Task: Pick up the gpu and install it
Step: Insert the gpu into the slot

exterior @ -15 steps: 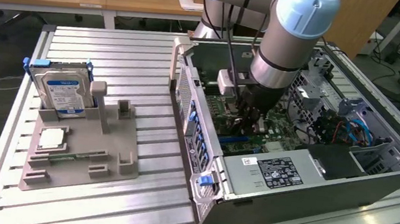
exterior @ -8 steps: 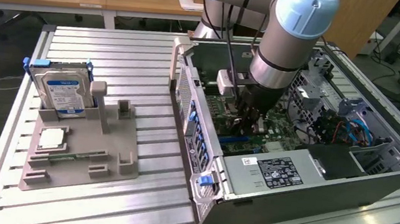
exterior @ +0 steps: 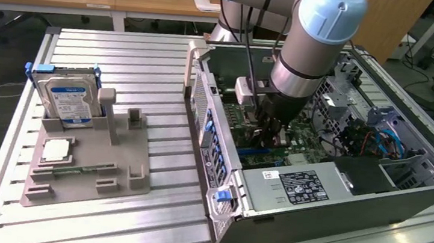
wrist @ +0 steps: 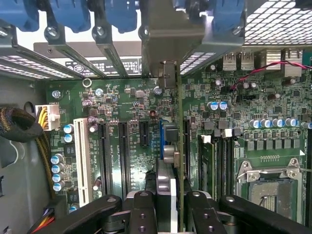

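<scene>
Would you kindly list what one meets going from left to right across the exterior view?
Hard drive upright in the grey holder → open computer case → gripper lowered inside over the motherboard → orange and blue cables.

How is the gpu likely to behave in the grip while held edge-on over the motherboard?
The gpu looks like a thin rigid board, so it probably won't flop. Clamped by the gripper at one edge, it may twist if nudged sideways. Its exposed parts look fragile above the motherboard.

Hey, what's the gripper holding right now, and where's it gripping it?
The gripper holds the gpu edge-on over the motherboard, pinched at its upper edge.
</scene>
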Available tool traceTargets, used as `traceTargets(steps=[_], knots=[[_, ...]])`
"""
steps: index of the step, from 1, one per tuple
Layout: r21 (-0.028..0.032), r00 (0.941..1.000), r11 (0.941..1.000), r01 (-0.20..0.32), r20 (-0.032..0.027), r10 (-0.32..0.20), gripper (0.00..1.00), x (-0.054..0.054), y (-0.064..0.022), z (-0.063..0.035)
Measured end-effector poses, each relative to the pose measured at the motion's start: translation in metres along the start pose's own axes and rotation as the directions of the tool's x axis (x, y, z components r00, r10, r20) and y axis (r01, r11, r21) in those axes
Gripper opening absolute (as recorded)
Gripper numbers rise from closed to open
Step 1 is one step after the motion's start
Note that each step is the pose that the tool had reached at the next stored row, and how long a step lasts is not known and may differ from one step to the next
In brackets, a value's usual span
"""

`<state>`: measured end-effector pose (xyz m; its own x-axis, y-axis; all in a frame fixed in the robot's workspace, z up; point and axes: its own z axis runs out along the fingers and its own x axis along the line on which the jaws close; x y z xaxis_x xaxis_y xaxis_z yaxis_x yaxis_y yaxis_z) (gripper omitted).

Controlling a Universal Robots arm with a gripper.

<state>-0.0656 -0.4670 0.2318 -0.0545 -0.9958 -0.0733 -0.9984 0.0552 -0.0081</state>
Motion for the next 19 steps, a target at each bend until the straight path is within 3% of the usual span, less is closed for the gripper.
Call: traceTargets(steps=[19], knots=[[0.0001, 1.0, 1.0, -0.001, 0.0001, 0.001, 0.28, 0.0008, -0.0005, 0.0038]])
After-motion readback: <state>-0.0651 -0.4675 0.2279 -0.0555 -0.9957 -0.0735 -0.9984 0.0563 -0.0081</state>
